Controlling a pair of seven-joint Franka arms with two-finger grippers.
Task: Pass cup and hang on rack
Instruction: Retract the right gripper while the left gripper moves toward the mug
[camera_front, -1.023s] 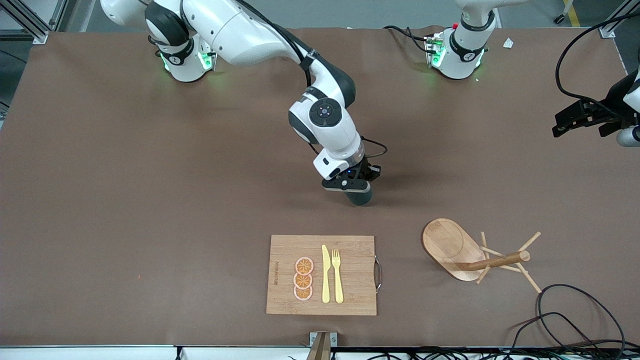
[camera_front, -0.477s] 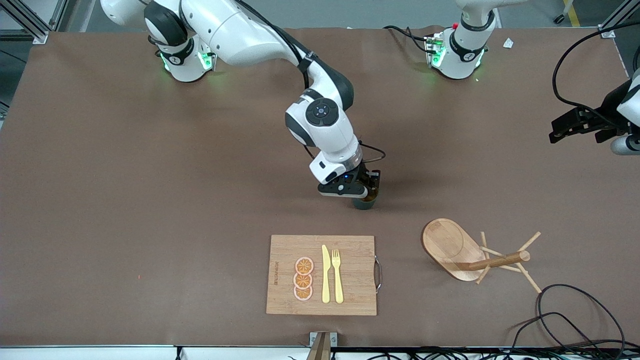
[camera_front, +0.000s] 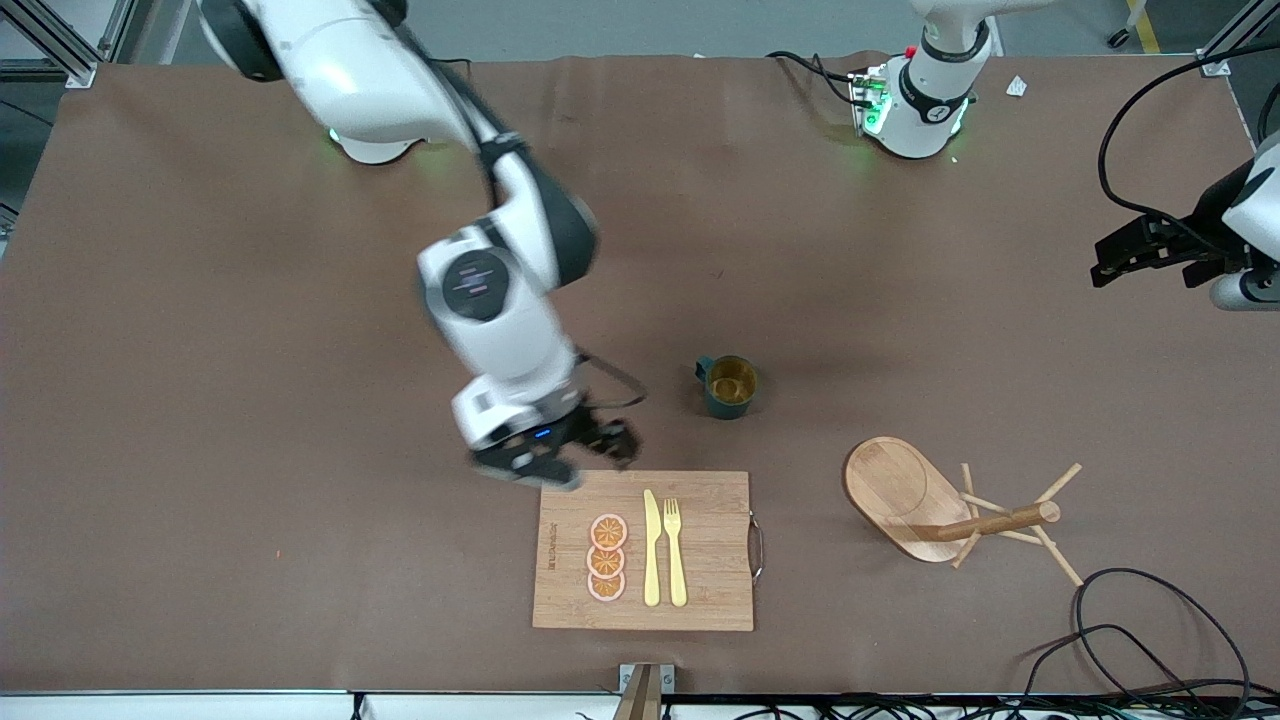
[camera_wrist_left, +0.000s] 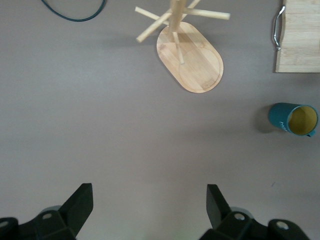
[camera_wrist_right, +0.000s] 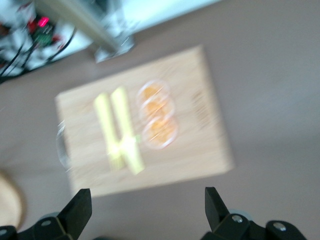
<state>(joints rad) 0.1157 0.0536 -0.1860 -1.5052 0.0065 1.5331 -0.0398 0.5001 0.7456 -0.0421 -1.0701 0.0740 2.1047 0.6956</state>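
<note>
Cup (camera_front: 730, 386) upright on table (camera_front: 250, 330), free, pale lettering on its side unreadable. Rack (camera_front: 940, 505) upright, nearer the camera toward left arm's end. Right gripper (camera_front: 560, 462) spread, empty, over cutting board (camera_front: 645, 550) edge. Left gripper (camera_wrist_left: 150, 212) spread, empty, waiting.

Robotics lab, brown-covered table (camera_front: 200, 400), aluminium framing (camera_front: 60, 40), loose cables (camera_front: 1150, 620), two bench-mounted arms
</note>
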